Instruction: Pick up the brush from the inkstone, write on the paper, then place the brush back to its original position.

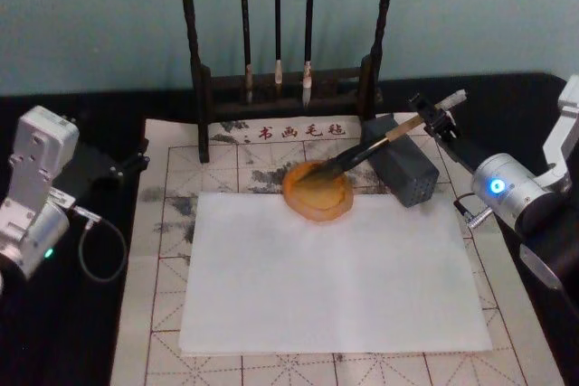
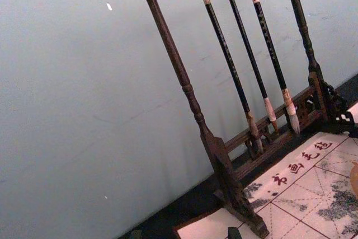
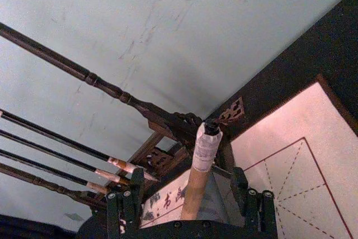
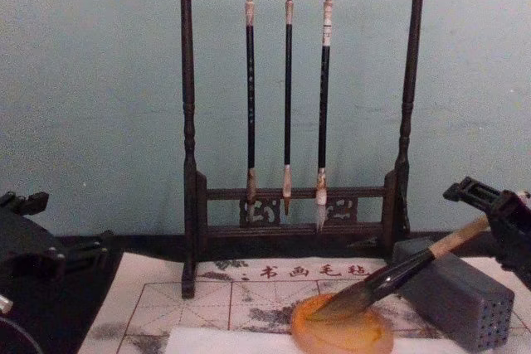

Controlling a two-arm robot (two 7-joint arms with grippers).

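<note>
Right end effector [image 1: 432,117] stands open astride the brush's [image 1: 362,152] upper handle, holding nothing. From it the brush slants down-left into the inkstone [image 1: 312,206]. Left arm [image 1: 36,192] idles far left.

1. Black table [image 1: 72,341] runs left to right, with a gridded felt mat [image 1: 154,314] spread over its middle.
2. On the mat: white paper [image 1: 335,277] near, orange inkstone [image 1: 312,201] and grey block [image 1: 412,174] farther.
3. Brush rack [image 1: 194,51] stands at the far edge.

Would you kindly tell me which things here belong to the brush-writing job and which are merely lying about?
Job: brush, inkstone, paper, right gripper open around the brush handle.
Lying about: brush rack, three thin hanging brushes, grey holed block, gridded mat, left gripper parked at the left.
</note>
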